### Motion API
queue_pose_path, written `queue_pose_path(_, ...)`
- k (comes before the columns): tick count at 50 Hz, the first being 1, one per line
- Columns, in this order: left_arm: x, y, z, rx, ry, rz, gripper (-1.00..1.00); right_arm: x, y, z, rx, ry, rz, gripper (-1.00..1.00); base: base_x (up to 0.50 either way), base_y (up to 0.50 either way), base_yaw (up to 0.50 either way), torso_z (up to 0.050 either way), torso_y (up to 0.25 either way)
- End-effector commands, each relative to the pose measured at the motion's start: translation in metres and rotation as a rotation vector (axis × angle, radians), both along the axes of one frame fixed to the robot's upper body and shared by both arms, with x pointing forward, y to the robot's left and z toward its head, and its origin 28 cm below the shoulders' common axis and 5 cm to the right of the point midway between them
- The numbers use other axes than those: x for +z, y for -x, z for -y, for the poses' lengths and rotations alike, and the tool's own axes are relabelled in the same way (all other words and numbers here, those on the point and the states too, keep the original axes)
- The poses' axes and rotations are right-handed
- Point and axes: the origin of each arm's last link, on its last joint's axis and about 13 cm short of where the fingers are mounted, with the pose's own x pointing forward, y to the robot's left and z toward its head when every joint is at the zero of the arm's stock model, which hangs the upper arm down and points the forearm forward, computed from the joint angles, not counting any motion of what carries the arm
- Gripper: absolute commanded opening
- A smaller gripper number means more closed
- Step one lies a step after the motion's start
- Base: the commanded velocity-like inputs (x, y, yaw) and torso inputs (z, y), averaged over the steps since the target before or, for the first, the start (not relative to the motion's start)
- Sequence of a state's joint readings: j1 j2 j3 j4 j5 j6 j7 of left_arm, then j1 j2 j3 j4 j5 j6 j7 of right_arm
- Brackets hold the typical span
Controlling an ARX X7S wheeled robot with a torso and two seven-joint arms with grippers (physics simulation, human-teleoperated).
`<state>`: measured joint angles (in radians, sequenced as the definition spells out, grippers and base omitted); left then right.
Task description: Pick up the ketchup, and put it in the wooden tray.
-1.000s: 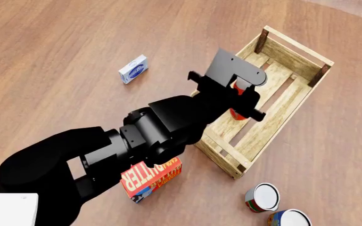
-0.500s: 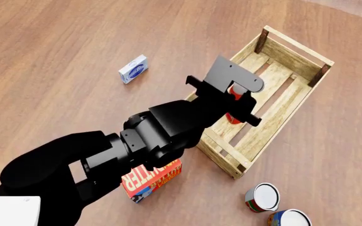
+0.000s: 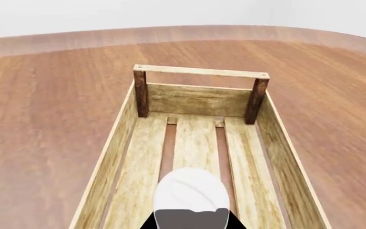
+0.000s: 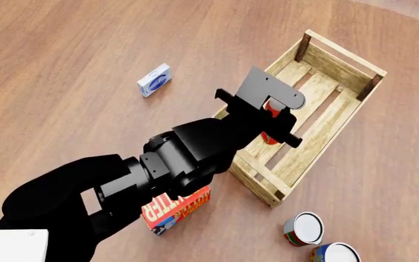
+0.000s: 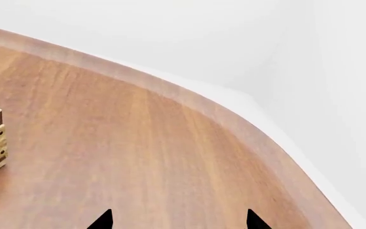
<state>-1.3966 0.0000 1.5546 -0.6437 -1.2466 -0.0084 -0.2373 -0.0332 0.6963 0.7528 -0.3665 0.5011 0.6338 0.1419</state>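
The wooden counter is carrying everything. The wooden tray is lying on it, well apart from a small blue-and-white box. The left arm is reaching over the tray's near side, hiding part of a red butter box. The left gripper is hanging over the tray's slats, jaws grasping the ketchup, whose white cap is showing at the bottom of the wrist view; the bottle seems to be inside the tray, though contact with the boards is hidden. Two cans are standing just beside the tray's near corner. The right gripper is showing only two dark tips set apart, jaws released.
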Motion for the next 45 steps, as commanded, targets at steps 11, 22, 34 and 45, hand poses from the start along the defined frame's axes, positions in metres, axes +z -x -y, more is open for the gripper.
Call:
queue_pose_path(11, -0.003, -0.001, -0.002, 0.011, -0.009, -0.006, 1.0, -0.004, -0.005, 0.001, 0.001, -0.003, -0.004, 1.0, 0.0, 0.0, 0.0, 0.0, 0.0)
queue_pose_path(22, -0.003, 0.0, -0.001, 0.009, -0.01, 0.0, 1.0, -0.006, -0.002, 0.001, -0.004, -0.001, -0.003, 1.0, 0.0, 0.0, 0.0, 0.0, 0.0)
queue_pose_path(34, -0.001, -0.001, -0.001, 0.008, -0.008, 0.006, 1.0, -0.007, -0.002, -0.001, -0.003, 0.0, 0.001, 1.0, 0.0, 0.0, 0.0, 0.0, 0.0)
queue_pose_path(45, 0.009, 0.001, 0.003, -0.026, 0.006, 0.007, 1.0, -0.004, 0.003, -0.005, -0.002, 0.004, 0.012, 1.0, 0.0, 0.0, 0.0, 0.0, 0.0)
